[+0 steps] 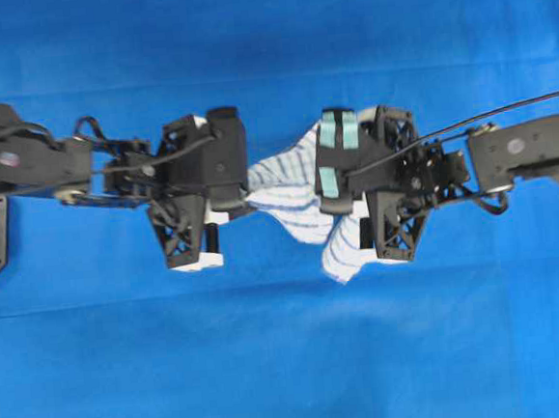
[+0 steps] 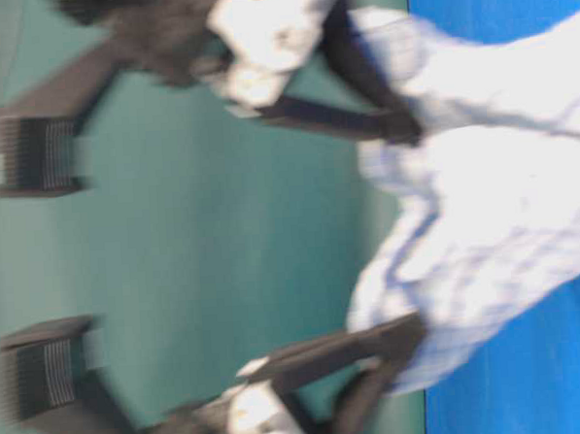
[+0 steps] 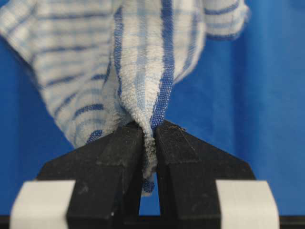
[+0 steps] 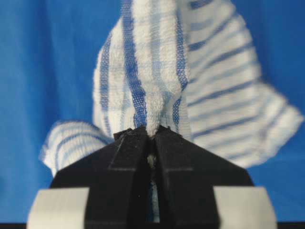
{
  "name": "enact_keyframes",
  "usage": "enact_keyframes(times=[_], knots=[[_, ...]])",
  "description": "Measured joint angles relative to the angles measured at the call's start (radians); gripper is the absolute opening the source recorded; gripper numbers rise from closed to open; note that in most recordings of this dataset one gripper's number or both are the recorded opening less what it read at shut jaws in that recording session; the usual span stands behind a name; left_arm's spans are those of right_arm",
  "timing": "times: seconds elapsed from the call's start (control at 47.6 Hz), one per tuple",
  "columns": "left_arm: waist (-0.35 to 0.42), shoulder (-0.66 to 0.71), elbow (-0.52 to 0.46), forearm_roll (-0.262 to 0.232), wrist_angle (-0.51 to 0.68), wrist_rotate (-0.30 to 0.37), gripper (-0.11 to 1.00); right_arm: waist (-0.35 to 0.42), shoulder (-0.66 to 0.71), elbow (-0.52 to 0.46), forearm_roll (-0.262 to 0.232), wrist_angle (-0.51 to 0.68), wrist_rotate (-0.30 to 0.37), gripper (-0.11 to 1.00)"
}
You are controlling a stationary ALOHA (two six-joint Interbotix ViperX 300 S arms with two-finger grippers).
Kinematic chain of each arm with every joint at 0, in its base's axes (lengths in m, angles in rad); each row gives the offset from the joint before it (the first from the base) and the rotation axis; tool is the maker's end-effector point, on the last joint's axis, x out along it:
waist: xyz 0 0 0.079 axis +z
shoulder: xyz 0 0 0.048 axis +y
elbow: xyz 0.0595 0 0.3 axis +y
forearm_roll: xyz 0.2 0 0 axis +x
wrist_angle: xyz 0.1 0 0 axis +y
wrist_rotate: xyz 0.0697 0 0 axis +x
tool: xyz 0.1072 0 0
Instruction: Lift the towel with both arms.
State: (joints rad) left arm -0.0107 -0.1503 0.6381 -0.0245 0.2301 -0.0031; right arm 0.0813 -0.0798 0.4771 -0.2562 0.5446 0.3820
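Blue table (image 1: 292, 363) lies below as left claw (image 3: 148, 143) and right claw (image 4: 152, 133) each pinch a towel (image 1: 294, 203) fold, so it spans between them for lifting.

I work at a robot test bench in a lab, not in a home or a kitchen: a plain bright blue tablecloth (image 1: 292, 363) covers the whole tabletop from edge to edge of the overhead view. My two black jointed arms, one from the left edge (image 1: 24, 156) and one from the right (image 1: 536, 145), trail bare cables. In the table-level view a bare flat teal backdrop (image 2: 203, 222) fills the middle and left of the frame.
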Motion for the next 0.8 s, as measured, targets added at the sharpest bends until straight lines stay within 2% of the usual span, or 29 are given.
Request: enact_keyframes(times=[0.273,0.462,0.798], knots=[[-0.005,-0.166,-0.127,0.000,0.230,0.002,0.03,0.012,-0.063,-0.190,0.000,0.210,-0.012,0.03],[-0.005,-0.252,-0.199,0.000,0.325,0.003,0.03,0.014,-0.106,-0.339,0.000,0.331,-0.021,0.03],[-0.005,-0.353,-0.344,0.002,0.463,0.005,0.03,0.015,-0.123,-0.603,-0.002,0.436,-0.107,0.03]])
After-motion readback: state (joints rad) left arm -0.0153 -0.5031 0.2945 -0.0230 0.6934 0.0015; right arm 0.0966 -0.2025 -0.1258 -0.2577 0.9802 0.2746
